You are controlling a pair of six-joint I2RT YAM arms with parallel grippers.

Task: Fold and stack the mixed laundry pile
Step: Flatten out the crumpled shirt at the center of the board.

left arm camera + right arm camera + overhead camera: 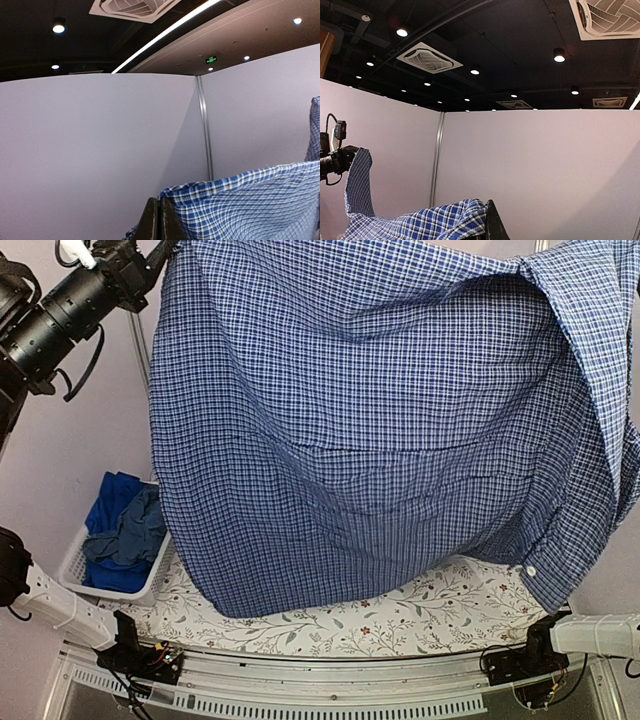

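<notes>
Both arms hold the checked shirt (360,430) up in the air over the table (420,612), spread like a curtain. The left gripper (159,219) and right gripper (491,222) are each clamped tight on its top edge. The other blue garments (120,530) sit in the basket (72,565). I'd lower it slowly, hem first, corners level, so it lands flat.

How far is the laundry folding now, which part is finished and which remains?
Done: no folded stack shows yet. In hand: left pincer and right pincer hold the dark blue small-check shirt spread in the air. Remaining: folding it, plus the blue garments in the white plastic basket.
</notes>
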